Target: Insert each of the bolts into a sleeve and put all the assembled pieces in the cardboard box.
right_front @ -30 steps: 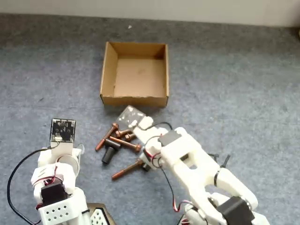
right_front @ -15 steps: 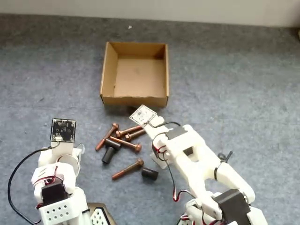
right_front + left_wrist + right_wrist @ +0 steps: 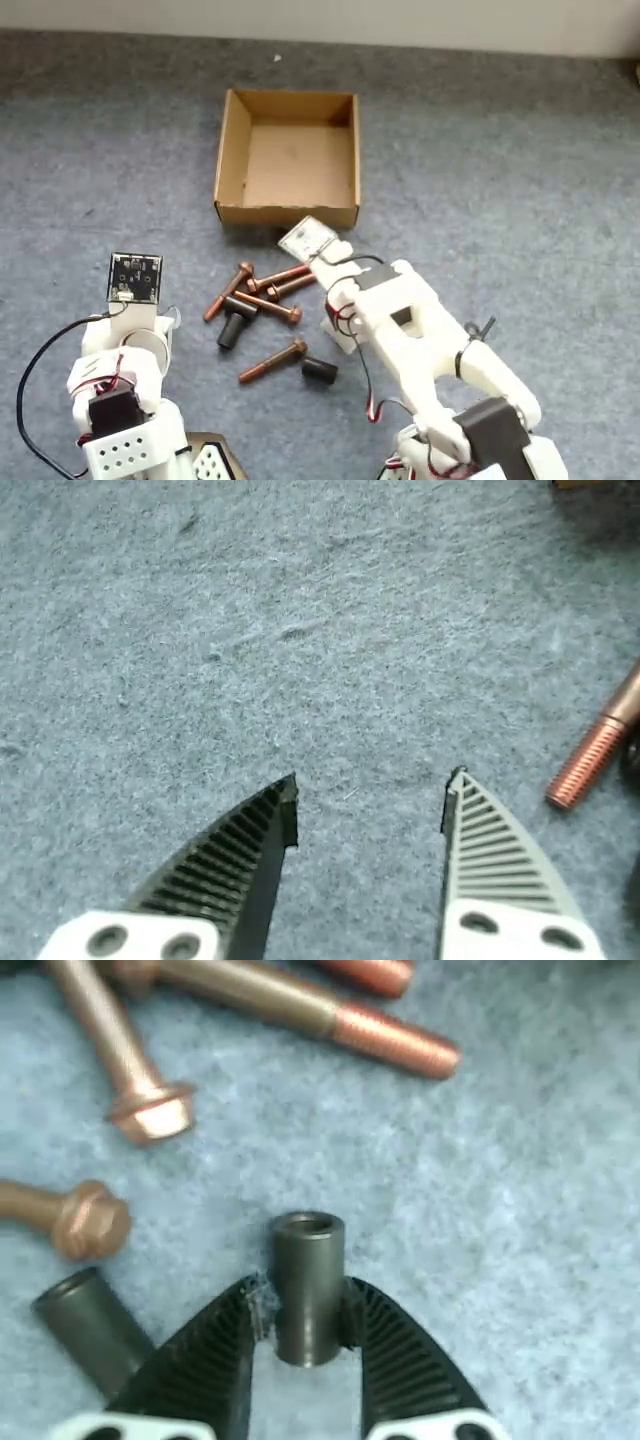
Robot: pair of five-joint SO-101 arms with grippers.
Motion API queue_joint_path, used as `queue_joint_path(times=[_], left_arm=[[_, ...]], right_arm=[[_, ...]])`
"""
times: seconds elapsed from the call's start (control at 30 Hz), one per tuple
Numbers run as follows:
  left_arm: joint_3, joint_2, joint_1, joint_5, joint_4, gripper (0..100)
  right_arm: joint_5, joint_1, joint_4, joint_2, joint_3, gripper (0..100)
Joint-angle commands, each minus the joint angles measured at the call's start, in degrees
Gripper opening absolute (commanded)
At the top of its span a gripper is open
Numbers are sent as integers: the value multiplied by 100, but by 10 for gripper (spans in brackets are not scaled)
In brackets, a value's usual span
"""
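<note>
Right gripper was clenched on a dark sleeve over the grey bench | left gripper was spread wide and held nothing, with a bolt near it | cardboard box sat at 12 o'clock from the bolts | loose sleeve lay at 5 o'clock from them
</note>
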Motion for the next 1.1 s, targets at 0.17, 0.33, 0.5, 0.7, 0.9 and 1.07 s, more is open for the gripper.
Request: queue_joint_path(times=[0.17,0.33,0.5,0.7,0.9,1.07], left_arm=[[-769,-31,4,53,-53,201],[-1587,-13,813,-536,334,171],[-2281,-4,1736,-686,1029,171],[-2914,1147,2818,-967,1371,171],[-3890,3802,3952,-659,1363,195],[-4435,5640,4919,-62,1248,244]], right_arm=[[-1143,462,541,-2158,-154,5],[-1846,1288,171,-2484,171,5],[-2444,1842,-593,-2484,664,5],[-3024,2686,-989,-2501,734,5],[-3156,3143,-1279,-2484,778,5],[-3156,3143,-1279,-2484,787,5]])
